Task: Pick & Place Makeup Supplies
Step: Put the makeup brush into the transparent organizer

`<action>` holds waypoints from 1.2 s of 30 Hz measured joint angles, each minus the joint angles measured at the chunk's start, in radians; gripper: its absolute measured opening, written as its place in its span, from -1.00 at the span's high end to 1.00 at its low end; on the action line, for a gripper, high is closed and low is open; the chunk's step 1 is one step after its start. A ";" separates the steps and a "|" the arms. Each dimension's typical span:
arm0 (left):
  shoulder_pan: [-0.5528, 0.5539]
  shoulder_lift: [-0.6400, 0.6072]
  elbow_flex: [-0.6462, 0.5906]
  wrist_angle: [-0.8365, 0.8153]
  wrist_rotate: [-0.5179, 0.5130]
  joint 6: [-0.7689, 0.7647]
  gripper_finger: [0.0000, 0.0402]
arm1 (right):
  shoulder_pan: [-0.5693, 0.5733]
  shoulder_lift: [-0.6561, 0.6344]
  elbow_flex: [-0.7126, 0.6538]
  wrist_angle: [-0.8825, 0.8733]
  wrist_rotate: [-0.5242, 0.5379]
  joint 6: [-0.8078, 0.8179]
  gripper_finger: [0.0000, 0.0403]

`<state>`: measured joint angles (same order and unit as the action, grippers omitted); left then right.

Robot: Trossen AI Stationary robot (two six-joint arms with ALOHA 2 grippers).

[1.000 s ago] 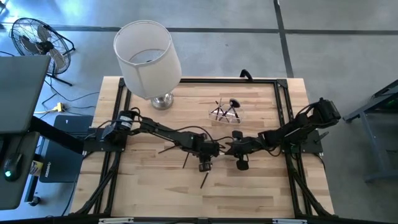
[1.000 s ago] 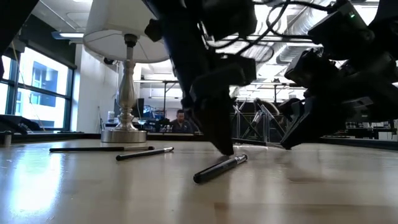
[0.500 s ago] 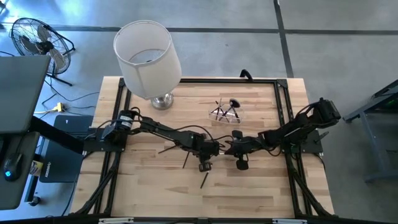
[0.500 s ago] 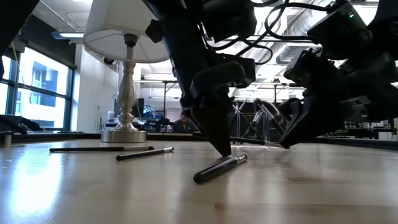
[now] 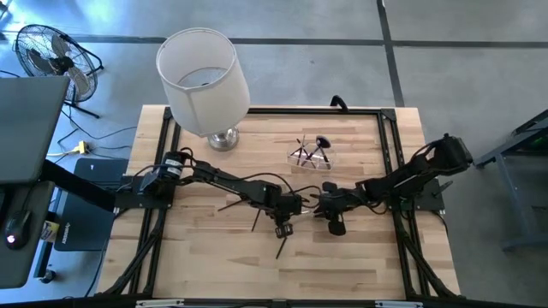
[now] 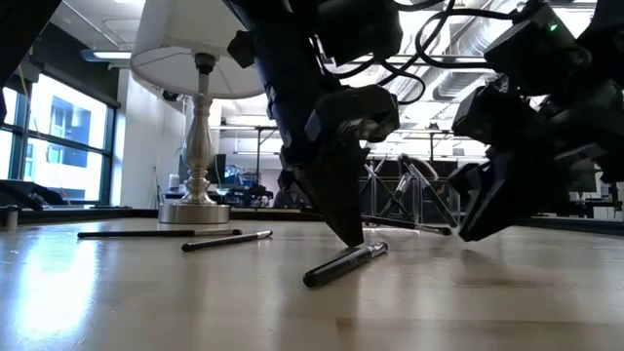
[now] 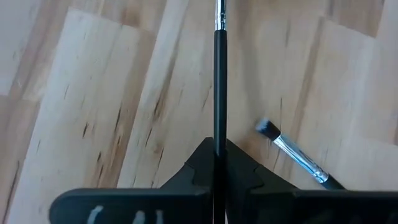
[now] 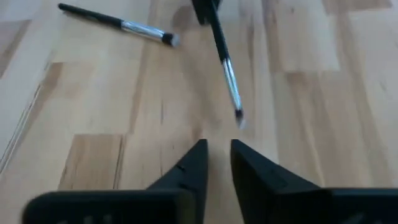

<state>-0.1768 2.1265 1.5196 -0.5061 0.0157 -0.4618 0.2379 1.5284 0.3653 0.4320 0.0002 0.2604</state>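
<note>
Left gripper is clamped on a thin black brush, handle pinched between the fingers, silver ferrule pointing away from the wrist. In the high view it sits at table centre, tips right down at the wood per the low view. Right gripper is just to its 3 o'clock, fingers slightly parted with a narrow gap, holding nothing.

Loose supplies:
- second brush at 6 o'clock of the left gripper, lying flat, silver ferrule, dark bristle tip, just beside the held one
- two more thin sticks flat on the wood near the lamp base
- several already standing in the clear cup at 1 o'clock of table centre, one with a fluffy round head

Lamp stands at 11 o'clock on the table.
</note>
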 joint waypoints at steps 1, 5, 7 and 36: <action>0.000 0.000 0.000 -0.009 -0.002 -0.032 0.98 | -0.001 -0.019 0.000 -0.035 0.001 0.016 0.65; 0.000 -0.008 0.000 -0.030 -0.035 -0.112 0.99 | -0.002 -0.143 -0.001 -0.195 -0.002 0.102 0.42; -0.011 -0.025 -0.004 -0.017 -0.081 -0.116 0.99 | -0.001 -0.218 -0.001 -0.286 -0.022 0.141 0.34; -0.039 -0.335 -0.440 1.227 -0.393 -0.116 0.99 | 0.254 -0.759 -0.002 -0.169 0.627 0.329 0.32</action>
<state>-0.2161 1.7914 1.0795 0.7213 -0.3769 -0.5779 0.4923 0.7691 0.3634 0.2626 0.6276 0.5898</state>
